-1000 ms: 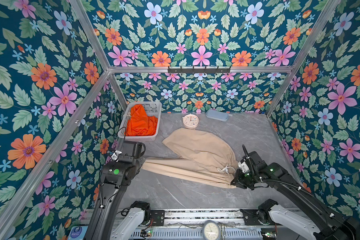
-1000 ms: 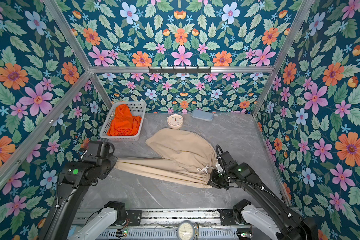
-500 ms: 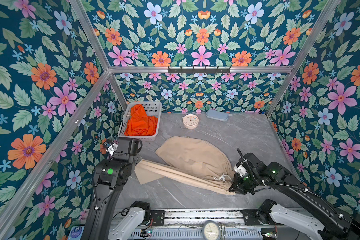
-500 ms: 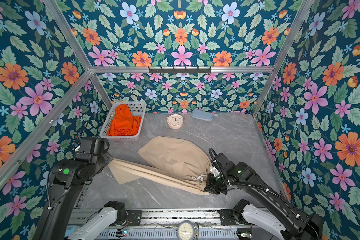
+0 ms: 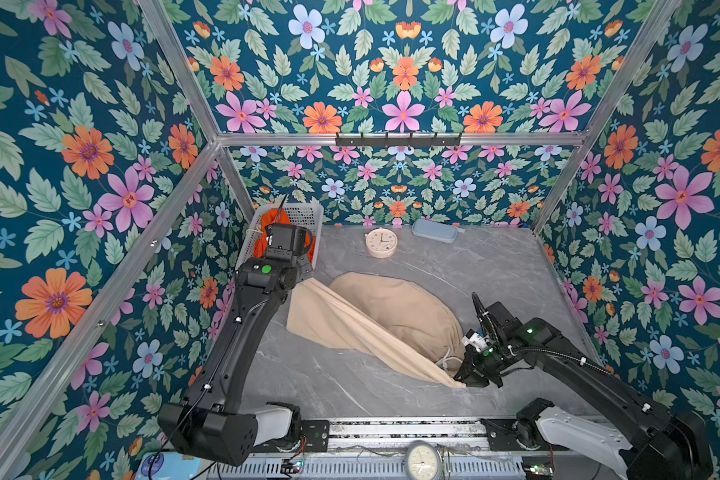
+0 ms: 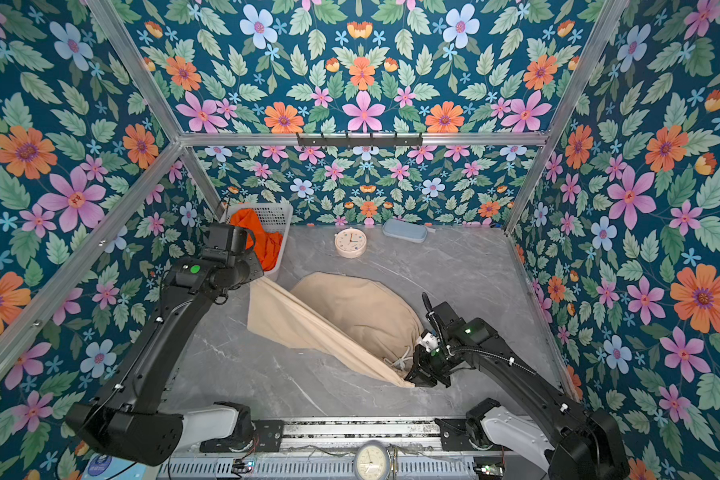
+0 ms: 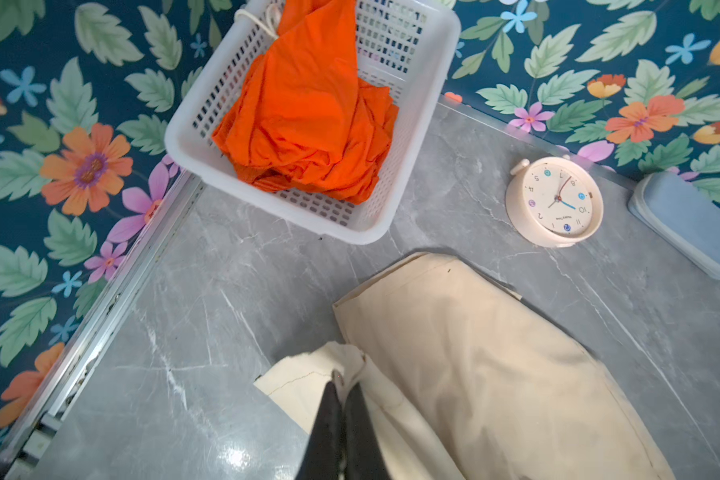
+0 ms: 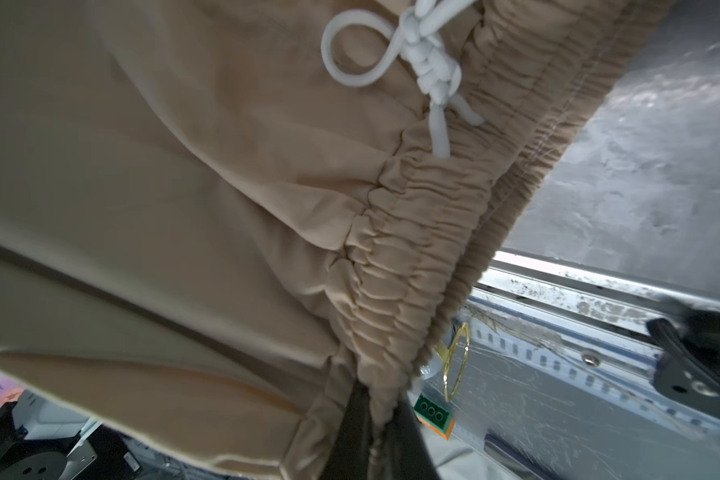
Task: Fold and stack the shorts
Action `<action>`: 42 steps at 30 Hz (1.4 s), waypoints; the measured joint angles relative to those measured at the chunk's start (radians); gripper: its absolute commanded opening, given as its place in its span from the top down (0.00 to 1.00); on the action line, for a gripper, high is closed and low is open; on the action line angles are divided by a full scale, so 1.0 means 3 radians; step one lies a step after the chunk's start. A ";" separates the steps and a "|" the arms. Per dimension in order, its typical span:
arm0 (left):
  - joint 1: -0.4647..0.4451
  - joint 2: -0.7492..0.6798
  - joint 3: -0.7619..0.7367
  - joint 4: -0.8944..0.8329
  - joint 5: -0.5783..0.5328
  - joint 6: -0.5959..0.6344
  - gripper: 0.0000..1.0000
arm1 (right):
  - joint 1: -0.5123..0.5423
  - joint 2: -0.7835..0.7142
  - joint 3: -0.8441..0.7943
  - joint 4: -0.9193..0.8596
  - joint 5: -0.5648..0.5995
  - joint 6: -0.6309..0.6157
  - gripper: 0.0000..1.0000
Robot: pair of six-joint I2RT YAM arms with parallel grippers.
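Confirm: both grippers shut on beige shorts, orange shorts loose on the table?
No: the orange shorts lie in the white basket, as the left wrist view shows. Left gripper and right gripper are shut on the beige shorts.

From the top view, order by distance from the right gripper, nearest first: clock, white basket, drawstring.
1. Drawstring on the beige shorts, just beside the right gripper.
2. Clock, at the back, middle.
3. White basket, back left corner.
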 measured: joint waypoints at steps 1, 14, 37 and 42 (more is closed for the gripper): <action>-0.0025 0.0079 0.0036 0.0078 -0.0003 0.0058 1.00 | -0.0067 0.0023 -0.0013 0.0006 -0.0053 -0.0014 0.92; -0.0340 0.1045 0.0451 0.0830 -0.0089 0.0479 1.00 | -0.0813 0.0455 -0.0042 -0.0130 -0.0520 -0.0403 0.93; -0.0603 0.2393 0.1268 0.1377 -0.0183 0.0642 1.00 | -0.1434 0.1189 -0.0058 -0.0142 -0.0877 -0.0904 0.91; -0.0671 0.2761 0.1550 0.1410 -0.0198 0.0669 1.00 | -0.1506 0.1349 -0.0229 0.0095 -0.1006 -0.0857 0.87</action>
